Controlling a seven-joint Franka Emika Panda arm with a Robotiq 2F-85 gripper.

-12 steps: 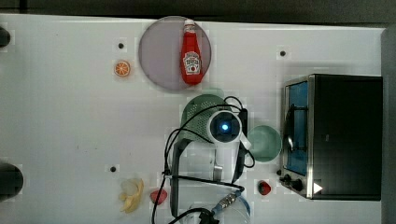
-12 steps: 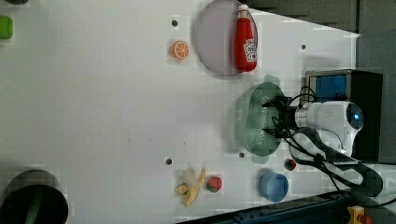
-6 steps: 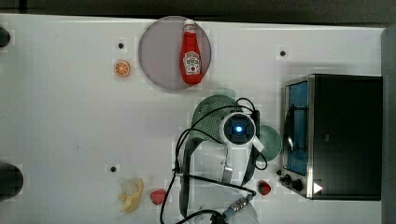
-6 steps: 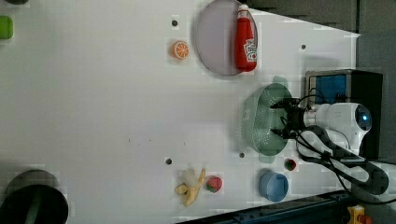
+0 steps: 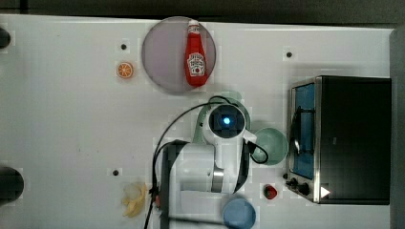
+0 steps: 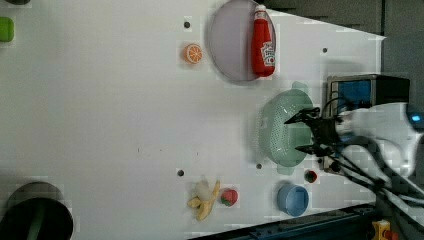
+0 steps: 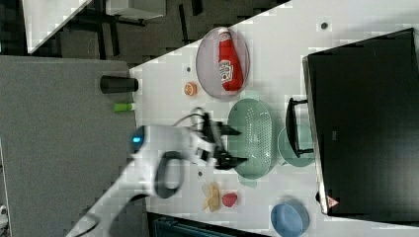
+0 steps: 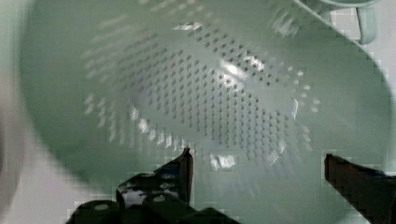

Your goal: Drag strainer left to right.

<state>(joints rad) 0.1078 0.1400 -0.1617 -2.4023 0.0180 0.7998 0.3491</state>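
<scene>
Mint-green strainer [image 6: 280, 129] sits under the gripper [image 6: 300, 134], whose spread jaws hang over its perforated bowl.

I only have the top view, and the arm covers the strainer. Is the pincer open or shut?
Observer: Open. In the wrist view the pincer has both fingers spread wide over the holed inside of the strainer, clamped on nothing.
Operator: How close is the strainer to the mug on the oven side?
Observer: In the right view the mint mug sits close against the strainer's rim, in front of the oven. I cannot tell whether they touch.
Operator: Is the strainer upright?
Observer: Yes. The left view shows it open side up on the table, with a tab handle at each end.
</scene>
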